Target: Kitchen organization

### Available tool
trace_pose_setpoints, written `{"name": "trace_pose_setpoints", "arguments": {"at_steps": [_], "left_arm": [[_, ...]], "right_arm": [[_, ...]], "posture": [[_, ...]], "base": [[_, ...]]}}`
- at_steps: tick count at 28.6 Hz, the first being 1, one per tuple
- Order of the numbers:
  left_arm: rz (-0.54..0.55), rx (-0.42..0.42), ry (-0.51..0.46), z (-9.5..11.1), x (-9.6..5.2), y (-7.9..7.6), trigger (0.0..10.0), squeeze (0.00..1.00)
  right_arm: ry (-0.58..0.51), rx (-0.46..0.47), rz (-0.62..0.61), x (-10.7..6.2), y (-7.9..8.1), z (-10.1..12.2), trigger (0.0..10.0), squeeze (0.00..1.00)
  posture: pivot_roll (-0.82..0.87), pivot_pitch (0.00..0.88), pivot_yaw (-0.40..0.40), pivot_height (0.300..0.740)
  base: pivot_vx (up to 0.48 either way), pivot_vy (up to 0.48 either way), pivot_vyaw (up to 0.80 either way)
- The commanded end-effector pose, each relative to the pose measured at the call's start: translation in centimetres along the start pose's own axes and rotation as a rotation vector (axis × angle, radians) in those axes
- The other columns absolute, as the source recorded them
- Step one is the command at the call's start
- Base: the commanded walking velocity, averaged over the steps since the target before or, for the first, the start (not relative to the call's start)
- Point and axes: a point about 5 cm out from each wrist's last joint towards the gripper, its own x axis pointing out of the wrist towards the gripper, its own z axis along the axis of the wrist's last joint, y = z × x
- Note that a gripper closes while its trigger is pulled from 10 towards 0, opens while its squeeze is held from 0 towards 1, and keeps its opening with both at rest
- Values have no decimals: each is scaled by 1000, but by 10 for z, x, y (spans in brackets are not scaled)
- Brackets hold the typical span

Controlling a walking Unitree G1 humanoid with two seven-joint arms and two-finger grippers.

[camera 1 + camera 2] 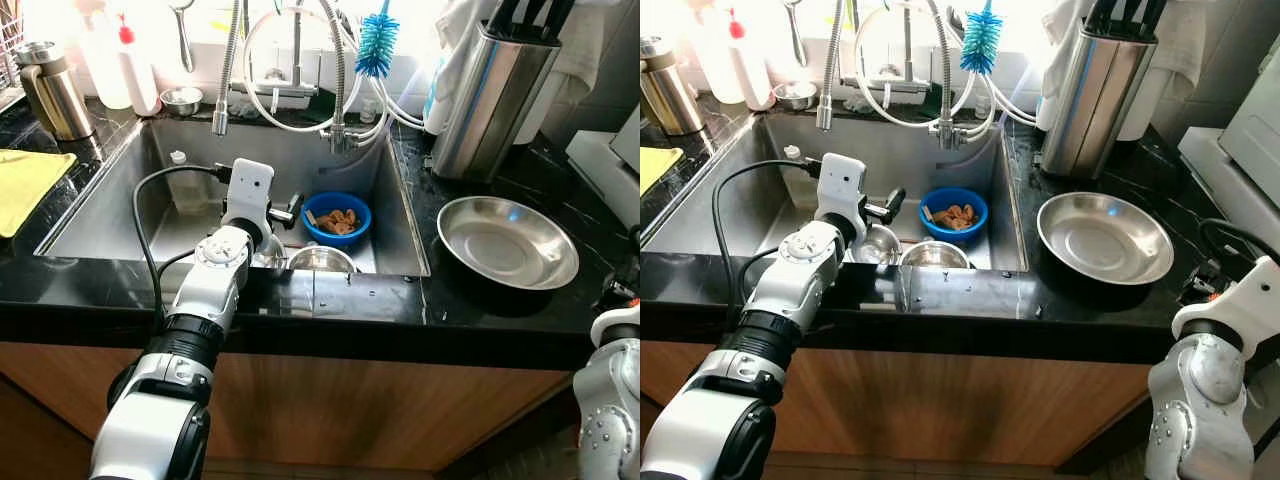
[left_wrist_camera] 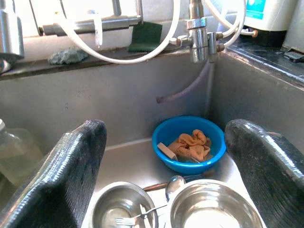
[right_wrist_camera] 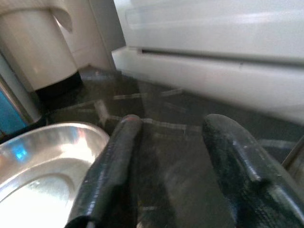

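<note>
I am looking down at a black marble bench (image 1: 90,285) that is wrapping around a steel sink basin (image 1: 120,205), with wood-fronted cabinets (image 1: 380,410) running below its front edge. Strong daylight is pouring in from behind the faucet (image 1: 225,70), washing out the back wall and glaring off the steel. To the far right, a white appliance (image 1: 1265,125) is standing on the bench.

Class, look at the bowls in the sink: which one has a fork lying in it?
The smaller steel bowl, left of the larger steel bowl. The larger looks empty; the blue bowl holds an orange cloth.
</note>
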Motion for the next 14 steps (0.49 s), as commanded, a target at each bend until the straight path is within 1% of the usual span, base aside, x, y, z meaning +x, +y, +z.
{"name": "trace_pose_setpoints", "arguments": {"at_steps": [1, 7, 9, 10, 11, 14], "left_arm": [[-5, 35, -10, 2, 0, -1, 10000, 0], [-14, 49, -7, 2, 0, -2, 10000, 0], [-16, 52, -8, 2, 0, -2, 10000, 0], [-17, 56, -10, 2, 0, -3, 10000, 0], [-19, 57, -11, 2, 0, -3, 10000, 0], [-21, 60, -12, 3, 0, -3, 10000, 0]], "right_arm": [[38, 33, 4, 3, -2, -3, 10000, 1000], [69, 58, 16, 7, 3, -3, 10000, 1000], [91, 38, 16, 9, 3, -5, 10000, 1000], [105, 31, 18, 10, 3, -6, 10000, 345], [112, 32, 23, 11, 4, -7, 10000, 0], [122, 40, 22, 11, 5, -8, 10000, 0]], "posture": [[66, 33, -67, 740], [70, 32, -67, 740], [70, 32, -67, 740], [74, 30, -68, 740], [74, 30, -68, 740], [74, 30, -68, 740]], "base": [[0, 0, 0], [0, 0, 0], [0, 0, 0], [0, 0, 0], [0, 0, 0], [0, 0, 0]]}}
